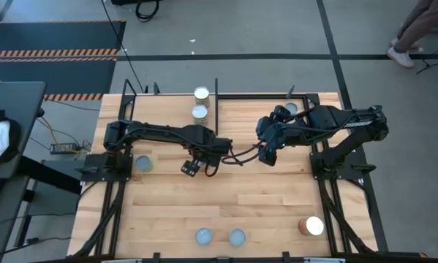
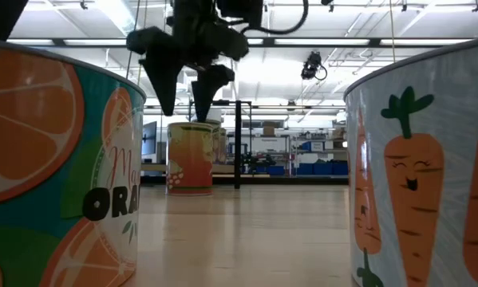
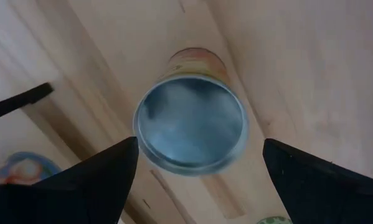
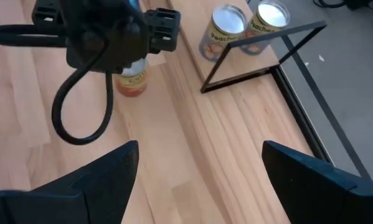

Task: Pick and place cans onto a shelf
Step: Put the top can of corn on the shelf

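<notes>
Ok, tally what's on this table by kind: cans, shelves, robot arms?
Cans: 8 (seven show from above; one sits under the left gripper, between its open jaws)
Shelf: 1
Robot arms: 2
Total: 11

Looked like a big open robotics lab or warehouse space: grey concrete floor (image 1: 277, 29) with hazard-striped tape (image 1: 50, 52), cables trailing around. The low view showed ceiling strip lights (image 2: 430, 16) and stacked blue bins (image 2: 318, 168) on racks behind the tabletop (image 1: 262, 197).
</notes>
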